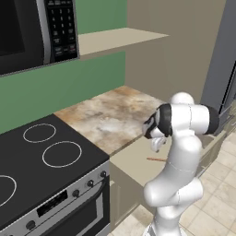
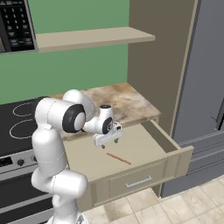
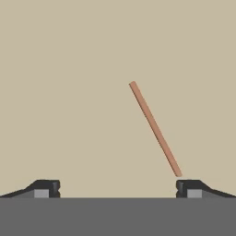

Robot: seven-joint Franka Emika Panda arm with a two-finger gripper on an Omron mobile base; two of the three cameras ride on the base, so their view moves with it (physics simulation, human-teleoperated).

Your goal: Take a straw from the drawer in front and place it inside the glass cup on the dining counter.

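Observation:
The drawer [image 2: 173,144] stands pulled out below the marbled worktop, its cream floor [image 1: 131,162] bare except for the straw. The straw [image 2: 119,158] is a thin reddish-brown stick lying flat near the middle of the drawer, also seen as the straw [image 1: 156,159] beside the arm. My gripper [image 2: 110,143] hangs open just above the drawer floor, fingers pointing down, a little behind and left of the straw. In the hand view the straw [image 3: 156,129] runs diagonally, its near end close to the right fingertip [image 3: 189,187]; nothing sits between the jaws. The glass cup and the dining counter are out of view.
A black cooktop [image 1: 44,152] with oven knobs lies to the left. The marbled worktop [image 2: 127,103] sits behind the drawer, under a beige shelf [image 2: 92,38], and a microwave [image 1: 32,32] is over the cooktop. A tall grey appliance [image 2: 205,87] stands on the right.

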